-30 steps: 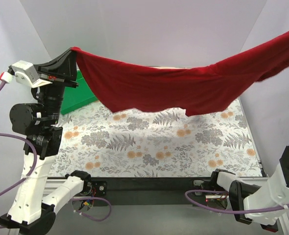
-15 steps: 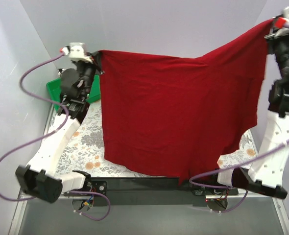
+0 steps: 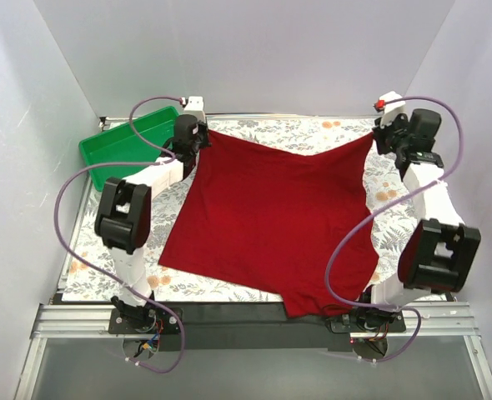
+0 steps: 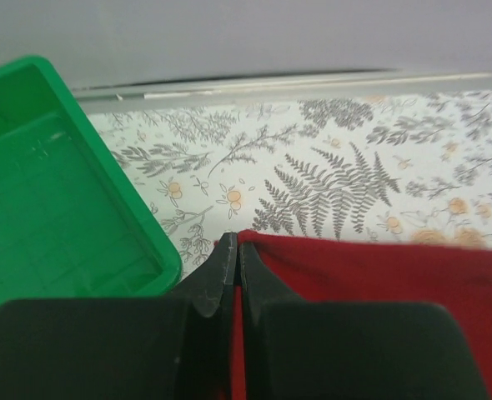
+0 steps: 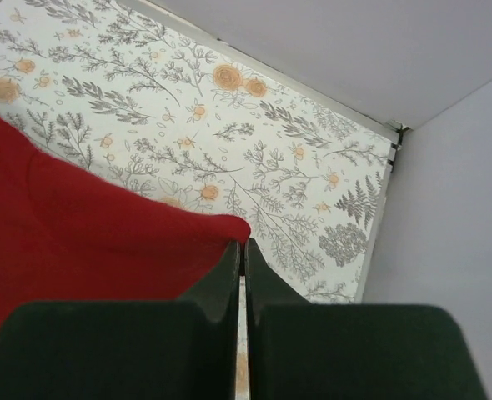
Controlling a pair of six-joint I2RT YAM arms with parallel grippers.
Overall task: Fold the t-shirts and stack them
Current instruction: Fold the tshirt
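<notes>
Left tool (image 4: 233, 243) and right tool (image 5: 239, 244) pinch corners of the plain t-shirt (image 3: 271, 217).

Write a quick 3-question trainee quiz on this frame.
1. True or false: the t-shirt lies in the tray.
2. Left gripper and right gripper: which is shut on a t-shirt corner? A) left only B) right only C) both
3. Fill in: the tray sits at the table's far-____ corner.
Key: 1 false, it is held up by both grippers; 2 C; 3 left.
</notes>
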